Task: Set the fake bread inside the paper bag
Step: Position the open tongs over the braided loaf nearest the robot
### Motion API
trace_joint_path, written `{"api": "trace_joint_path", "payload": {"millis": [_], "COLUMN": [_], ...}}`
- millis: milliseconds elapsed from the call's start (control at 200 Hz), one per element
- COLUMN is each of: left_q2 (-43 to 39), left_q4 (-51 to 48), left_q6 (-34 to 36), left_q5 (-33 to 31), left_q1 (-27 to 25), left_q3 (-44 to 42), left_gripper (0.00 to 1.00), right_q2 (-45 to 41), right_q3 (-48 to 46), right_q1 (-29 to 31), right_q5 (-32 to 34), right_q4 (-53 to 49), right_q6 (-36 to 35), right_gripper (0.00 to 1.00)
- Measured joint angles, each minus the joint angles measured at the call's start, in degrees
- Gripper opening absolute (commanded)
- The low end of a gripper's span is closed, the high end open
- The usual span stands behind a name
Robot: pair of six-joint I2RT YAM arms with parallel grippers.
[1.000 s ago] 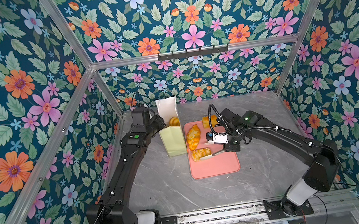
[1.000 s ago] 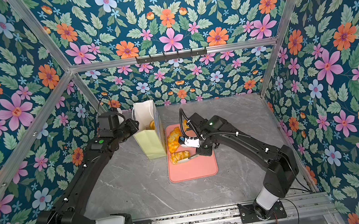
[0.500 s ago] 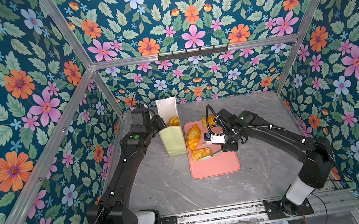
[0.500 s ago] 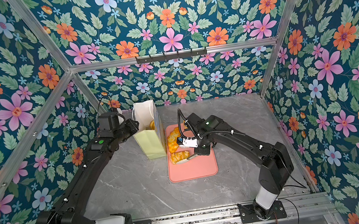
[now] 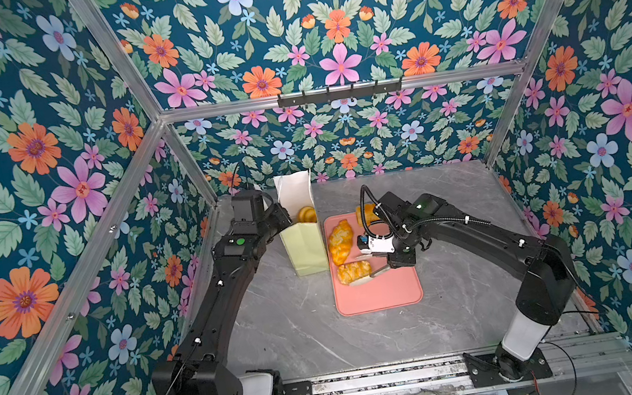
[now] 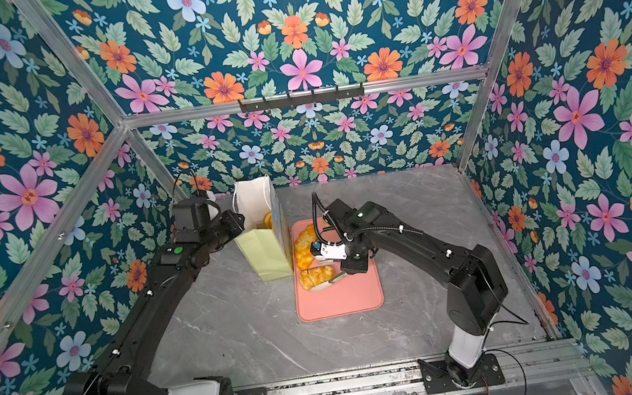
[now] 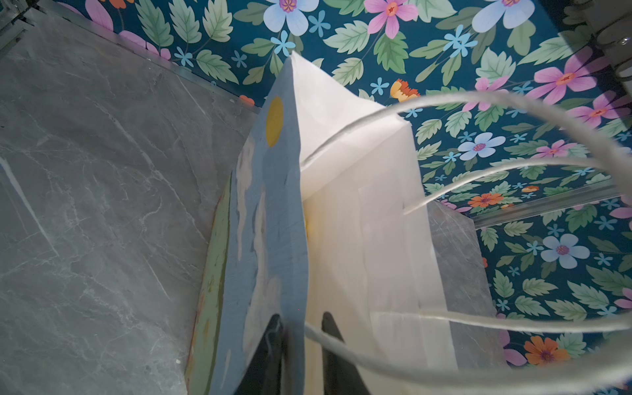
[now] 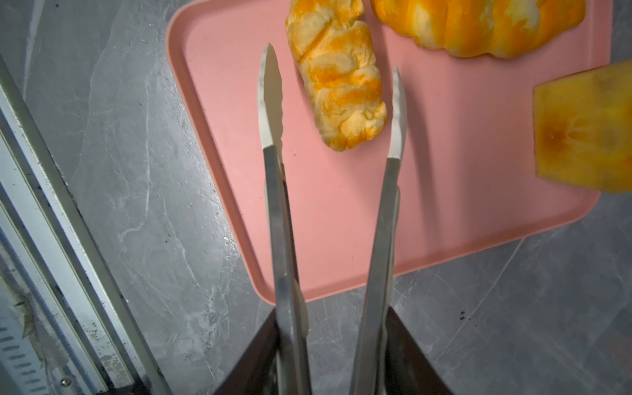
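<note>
Leftward over the flat pink tray (image 5: 386,293) the right arm (image 5: 478,229) has edged since a second ago, while the left arm (image 5: 216,300) has not stirred. Now the right jaws are clamped on long steel tongs (image 8: 277,222), whose two blades stand spread to either side of a small braided golden-orange toy pastry (image 8: 337,92) lying on the tray; whether a blade touches it I cannot tell. Near it lie a larger ridged orange toy croissant (image 5: 340,241) and, at the tray's far edge, a square orange toy loaf (image 8: 581,130). The left jaws pinch one wall of the tall pale yellow-green paper bag (image 5: 305,250), which stands on the grey marbled desk (image 5: 304,334) just beside the tray, a round golden toy roll (image 5: 305,214) showing inside its mouth.
</note>
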Motion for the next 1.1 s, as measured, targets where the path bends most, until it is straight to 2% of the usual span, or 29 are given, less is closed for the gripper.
{"api": "trace_joint_path", "payload": {"millis": [625,1100], "left_q2": [0.1,0.6], "left_q4": [0.2,0.3], "left_q6": [0.0,0.0], "left_q5": [0.2,0.3], "left_q1": [0.0,0.0], "left_q3": [0.2,0.2], "left_gripper": [0.21,0.21], "right_q2": [3.9,3.6], "right_q3": [2.0,0.9], "right_q1": [-0.2,-1.1], "right_q5": [-0.4,-0.4], "right_q4": [0.2,0.6], "right_q6": [-0.5,-0.2], "right_gripper": [0.43,0.33]}}
